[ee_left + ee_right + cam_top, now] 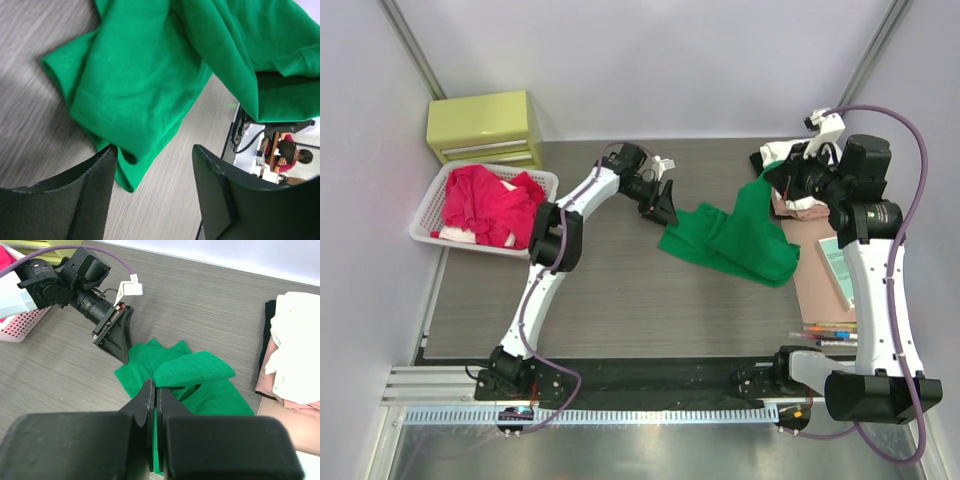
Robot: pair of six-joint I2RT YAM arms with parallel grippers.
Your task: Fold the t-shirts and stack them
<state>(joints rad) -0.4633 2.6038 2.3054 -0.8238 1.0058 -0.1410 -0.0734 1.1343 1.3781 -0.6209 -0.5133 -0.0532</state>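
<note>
A bright green t-shirt (730,235) (145,75) (195,371) lies crumpled on the grey table, its right end lifted. My right gripper (775,178) (155,385) is shut on a fold of that raised green cloth. My left gripper (665,212) (155,150) stands open just above the table at the shirt's left corner, with bare table between its fingers and the cloth edge beside the left finger. Red t-shirts (485,205) fill a white basket (425,225) at the left. A pile of white (295,340), pale pink (280,385) and black (267,325) t-shirts sits at the back right.
A yellow-green drawer box (485,125) stands at the back left behind the basket. A teal book (838,265) and some pens (828,332) lie on a brown mat (815,290) at the right edge.
</note>
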